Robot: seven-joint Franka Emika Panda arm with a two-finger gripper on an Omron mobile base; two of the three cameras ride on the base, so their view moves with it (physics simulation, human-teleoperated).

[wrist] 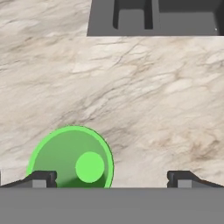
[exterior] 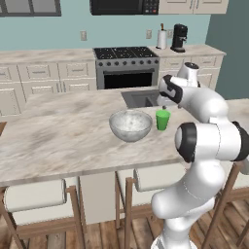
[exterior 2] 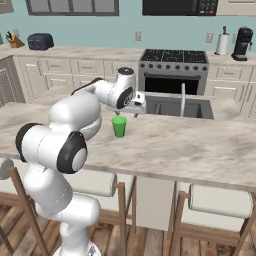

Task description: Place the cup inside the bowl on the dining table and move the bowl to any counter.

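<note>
Gripper (wrist: 109, 180): fingers wide apart, hanging above the dining table (exterior: 58, 141), holding nothing; the left fingertip (wrist: 41, 178) overlaps the cup's rim in the hand view.
Cup (exterior: 163, 119): bright green tumbler, upright, empty, standing on the table just right of the bowl, near the sink cut-out (exterior 2: 175, 107).
Bowl (exterior: 130, 125): wide speckled glassy bowl, upright, nothing in it.
Step in hand: lining up to grasp the cup, I judge; nothing placed yet.
Next move: shift sideways until the cup sits between the fingers, then descend and close.
Counter (exterior: 44, 56): far behind, along the wall.
</note>
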